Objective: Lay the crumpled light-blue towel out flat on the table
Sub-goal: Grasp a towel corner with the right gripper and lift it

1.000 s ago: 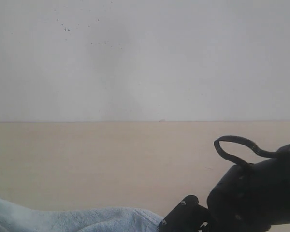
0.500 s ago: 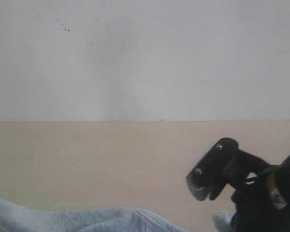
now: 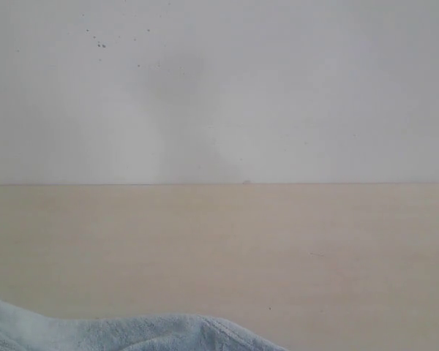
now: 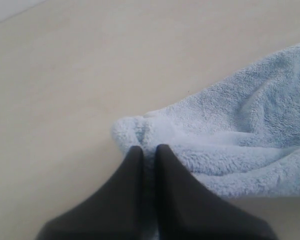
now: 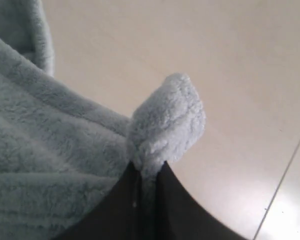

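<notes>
The light-blue fluffy towel (image 3: 132,335) shows only as a rumpled strip along the bottom left of the exterior view, lying on the pale beige table (image 3: 219,248). Neither gripper appears there. In the left wrist view my left gripper (image 4: 147,148) is shut on a bunched corner of the towel (image 4: 230,130), whose body trails away over the table (image 4: 65,75). In the right wrist view my right gripper (image 5: 148,167) is shut on another towel corner (image 5: 167,120), which sticks up past the fingertips, with the rest of the cloth (image 5: 40,150) hanging beside it above the table (image 5: 190,45).
A plain white wall (image 3: 219,88) rises behind the table's far edge. A straight seam or table edge (image 5: 282,172) runs across one corner of the right wrist view.
The right arm and gripper, seen at the lower right of the exterior view in the earlier frames, have gone out of that view. The towel strip has barely shifted.
</notes>
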